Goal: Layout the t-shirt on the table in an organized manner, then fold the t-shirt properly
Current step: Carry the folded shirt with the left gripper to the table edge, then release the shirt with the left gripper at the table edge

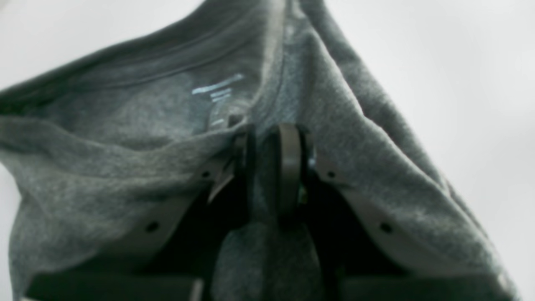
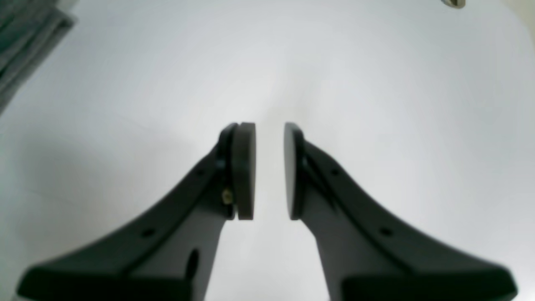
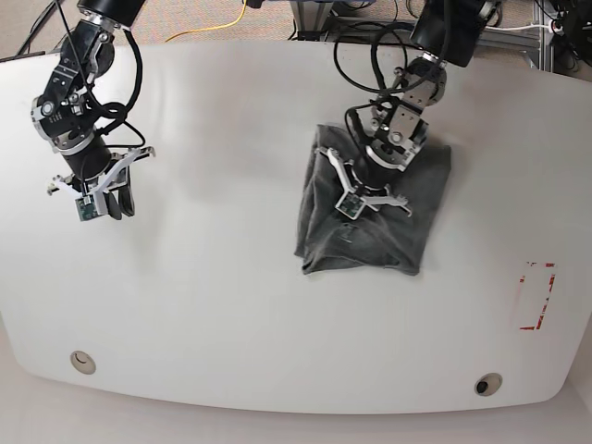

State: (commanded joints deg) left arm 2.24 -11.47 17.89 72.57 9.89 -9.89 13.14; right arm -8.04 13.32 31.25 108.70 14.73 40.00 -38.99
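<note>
T-shirt: heather grey, plain, no print on outer cloth; pale label lettering inside neckline, unreadable. Worktop: glossy white, few small dark specks; red dashed rectangle mark near one end. Left gripper: dark grey pads, black body. Right gripper: black arms, dark grey pads. Yellow cable beyond far edge of worktop.

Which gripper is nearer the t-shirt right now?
Left. The left gripper is pinching the t-shirt; the right gripper hangs open over bare table, well away.
</note>
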